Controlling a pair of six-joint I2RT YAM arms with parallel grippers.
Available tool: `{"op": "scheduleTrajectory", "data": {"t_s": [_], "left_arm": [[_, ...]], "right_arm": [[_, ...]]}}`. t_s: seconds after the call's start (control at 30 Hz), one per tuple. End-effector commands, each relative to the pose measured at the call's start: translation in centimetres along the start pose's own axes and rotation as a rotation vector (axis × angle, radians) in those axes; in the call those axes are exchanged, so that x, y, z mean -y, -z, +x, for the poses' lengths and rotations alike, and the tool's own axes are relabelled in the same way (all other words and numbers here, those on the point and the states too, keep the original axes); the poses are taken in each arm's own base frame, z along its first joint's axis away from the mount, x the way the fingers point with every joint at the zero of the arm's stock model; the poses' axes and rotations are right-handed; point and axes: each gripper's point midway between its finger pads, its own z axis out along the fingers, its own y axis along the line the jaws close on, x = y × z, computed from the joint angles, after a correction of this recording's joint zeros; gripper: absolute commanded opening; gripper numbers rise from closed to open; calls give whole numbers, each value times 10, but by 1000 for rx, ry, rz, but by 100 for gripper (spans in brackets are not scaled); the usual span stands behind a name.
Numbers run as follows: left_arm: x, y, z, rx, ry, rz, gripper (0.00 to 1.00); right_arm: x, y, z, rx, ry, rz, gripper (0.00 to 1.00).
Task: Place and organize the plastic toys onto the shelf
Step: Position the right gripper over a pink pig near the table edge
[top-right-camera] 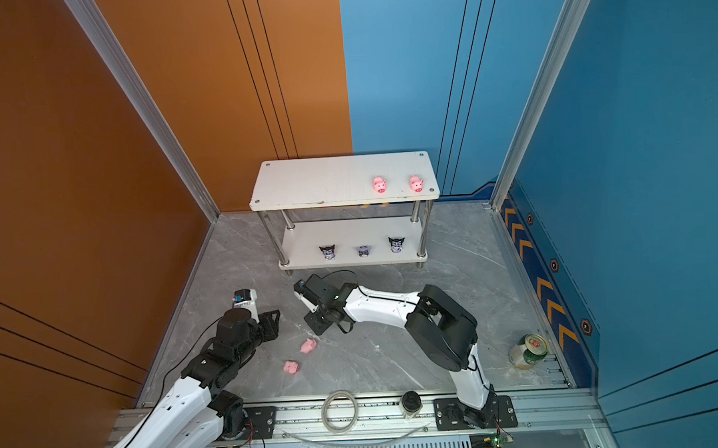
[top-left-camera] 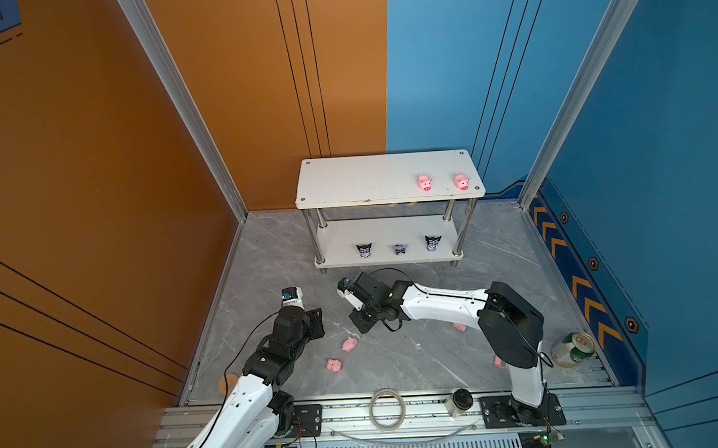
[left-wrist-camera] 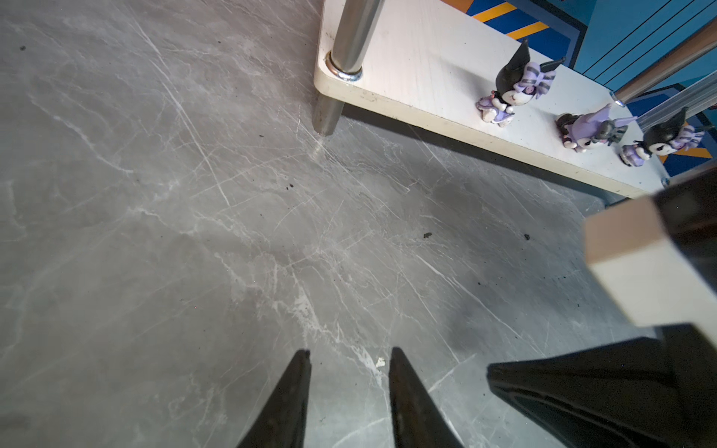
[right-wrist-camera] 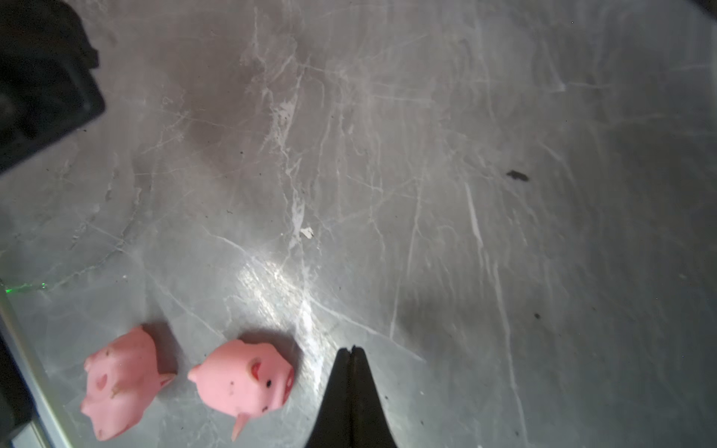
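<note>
pink pig (right-wrist-camera: 242,382) | just beside right tool (right-wrist-camera: 352,350) | tool closed, empty

My worktop (right-wrist-camera: 465,194) looks like grey marble, scratched and faintly glossy. The shelf (top-left-camera: 368,179) is matt white on shiny chrome legs (left-wrist-camera: 353,35). The pigs (right-wrist-camera: 244,380) look matt and rubbery.

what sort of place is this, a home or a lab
Probably a robot test cell: two arms bolted to an aluminium rail, orange and blue panel walls, a small shelf holding toys.
</note>
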Motion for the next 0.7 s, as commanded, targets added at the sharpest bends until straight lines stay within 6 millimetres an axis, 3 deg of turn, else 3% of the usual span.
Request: {"op": "scheduleTrajectory", "data": {"t_s": [0.0, 0.17, 0.43, 0.67], "left_arm": [[-2, 5, -4, 7, 1, -11, 38], [-3, 6, -6, 15, 4, -13, 41], [-3, 2, -5, 8, 9, -17, 44], [-1, -1, -4, 1, 14, -7, 45]], "right_arm": [[-19, -10, 0, -43, 34, -74, 1], [-19, -26, 13, -90, 25, -84, 2], [-23, -29, 48, -164, 15, -99, 2], [-34, -9, 77, -180, 11, -74, 3]]}}
